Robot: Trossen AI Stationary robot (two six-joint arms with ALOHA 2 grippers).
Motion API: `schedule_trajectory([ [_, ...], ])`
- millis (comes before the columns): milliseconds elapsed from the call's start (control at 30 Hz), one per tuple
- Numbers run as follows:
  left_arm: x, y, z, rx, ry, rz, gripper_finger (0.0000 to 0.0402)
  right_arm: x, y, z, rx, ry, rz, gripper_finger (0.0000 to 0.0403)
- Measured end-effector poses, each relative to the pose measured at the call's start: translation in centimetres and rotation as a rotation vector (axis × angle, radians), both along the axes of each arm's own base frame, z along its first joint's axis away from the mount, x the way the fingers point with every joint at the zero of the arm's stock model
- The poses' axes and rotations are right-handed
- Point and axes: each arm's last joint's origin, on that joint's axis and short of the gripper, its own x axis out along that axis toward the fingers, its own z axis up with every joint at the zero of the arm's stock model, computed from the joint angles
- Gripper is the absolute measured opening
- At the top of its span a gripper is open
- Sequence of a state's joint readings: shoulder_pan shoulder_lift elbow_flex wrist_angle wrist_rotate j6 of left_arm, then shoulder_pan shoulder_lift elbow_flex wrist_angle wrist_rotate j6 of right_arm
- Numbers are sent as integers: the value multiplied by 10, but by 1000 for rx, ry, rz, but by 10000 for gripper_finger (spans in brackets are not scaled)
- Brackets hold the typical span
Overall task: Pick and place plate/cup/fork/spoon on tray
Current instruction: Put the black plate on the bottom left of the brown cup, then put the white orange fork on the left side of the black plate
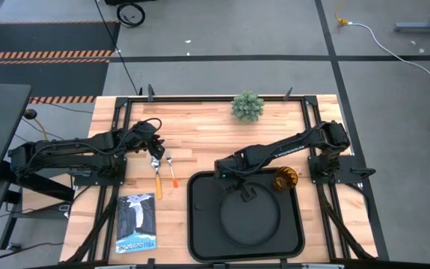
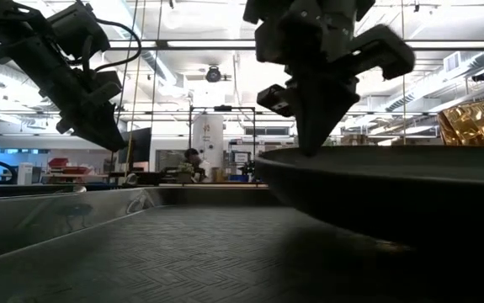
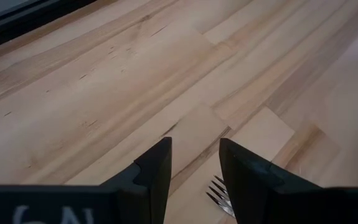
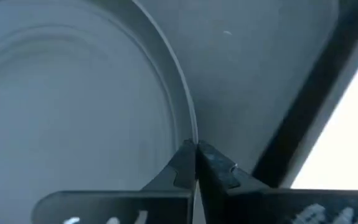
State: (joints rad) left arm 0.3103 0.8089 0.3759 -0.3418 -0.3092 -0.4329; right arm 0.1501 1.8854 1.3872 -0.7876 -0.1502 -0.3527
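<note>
The round black plate [image 1: 250, 218] is over the black tray [image 1: 200, 224]. My right gripper [image 1: 243, 192] is shut on the plate's far rim. The amber cup [image 1: 286, 178] stands at the tray's far right corner and also shows in the low view [image 2: 477, 122]. The fork and the spoon lie side by side on the wood left of the tray, orange handles toward the near edge [image 1: 157, 179] [image 1: 173, 178]. The spoon is on the left and the fork on the right in the high view. My left gripper [image 1: 155, 148] is open above their far ends, with the fork's tines [image 3: 218, 193] beside one finger. My right gripper pinches the plate's raised rim [image 4: 190, 127] at its far edge between its two fingers. The fingers come from above, pointing down [image 2: 313, 139]. In the low view the held rim [image 2: 368, 154] stands above the tray floor. Whether the plate's near part rests on the tray is hidden.
A green potted plant [image 1: 247, 106] stands at the table's far edge. A blue and white booklet [image 1: 136, 223] lies near the front edge, left of the tray. Bare wood lies between the utensils and the plant.
</note>
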Motion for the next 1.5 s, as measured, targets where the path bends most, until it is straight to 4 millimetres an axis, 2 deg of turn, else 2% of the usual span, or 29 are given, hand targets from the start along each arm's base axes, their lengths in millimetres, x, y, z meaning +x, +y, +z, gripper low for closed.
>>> schedule_trajectory([
  [367,0,0,0,0,0,0,142,-5,30,0,-30,-56,311,11],
  [600,0,0,0,0,0,-1,142,-8,41,0,-46,-74,407,15],
  [833,0,0,0,0,0,-1,142,-8,50,1,-62,-102,424,40],
  [1267,0,0,0,-4,-1,-9,142,-5,50,5,-94,-146,397,121],
  [1500,2,-4,-1,-61,-4,-134,142,-7,43,15,-245,-163,224,122],
])
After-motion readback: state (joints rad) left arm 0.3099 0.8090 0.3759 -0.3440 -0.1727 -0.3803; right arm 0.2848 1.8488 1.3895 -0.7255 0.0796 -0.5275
